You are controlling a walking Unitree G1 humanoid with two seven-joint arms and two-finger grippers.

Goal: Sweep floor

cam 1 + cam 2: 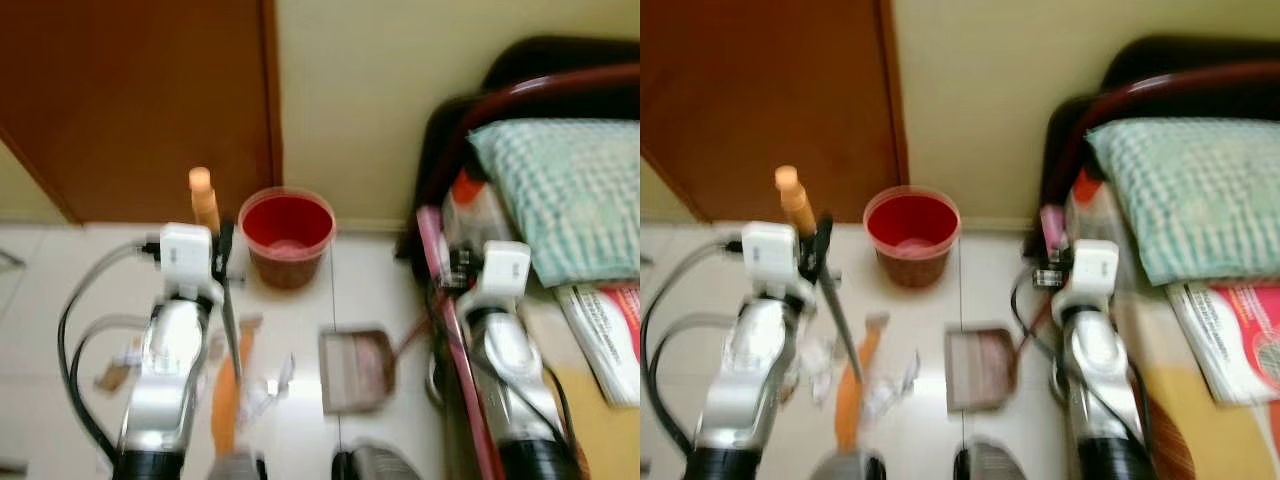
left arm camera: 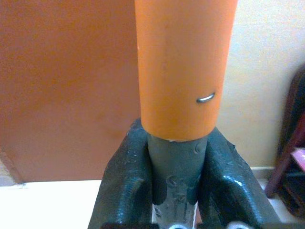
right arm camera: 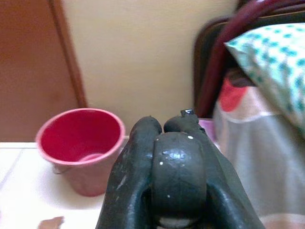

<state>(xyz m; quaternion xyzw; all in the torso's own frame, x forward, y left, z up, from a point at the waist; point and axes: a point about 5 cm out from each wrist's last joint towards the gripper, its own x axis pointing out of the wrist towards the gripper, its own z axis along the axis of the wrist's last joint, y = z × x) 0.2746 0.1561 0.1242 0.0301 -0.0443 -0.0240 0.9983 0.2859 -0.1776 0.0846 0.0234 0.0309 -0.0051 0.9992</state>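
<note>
My left gripper (image 2: 176, 143) is shut on the broom handle (image 2: 183, 67), an orange tube over a grey shaft. In the eye views the handle's top (image 1: 203, 192) stands up beside that gripper (image 1: 222, 262), and the broom runs down to the floor. My right gripper (image 3: 164, 126) is shut on a dark rounded handle (image 3: 178, 167). It seems to belong to the brown dustpan (image 1: 355, 370), which rests on the white tiles by that arm. Paper scraps (image 1: 262, 388) lie between broom and dustpan. The eye views are blurred.
A red bucket (image 1: 287, 235) stands against the wall ahead, next to a brown wooden door (image 1: 140, 100). On the right is dark furniture (image 1: 450, 130) with a green checked cloth (image 1: 565, 185) and printed papers (image 1: 605, 330). More scraps (image 1: 112, 377) lie at left.
</note>
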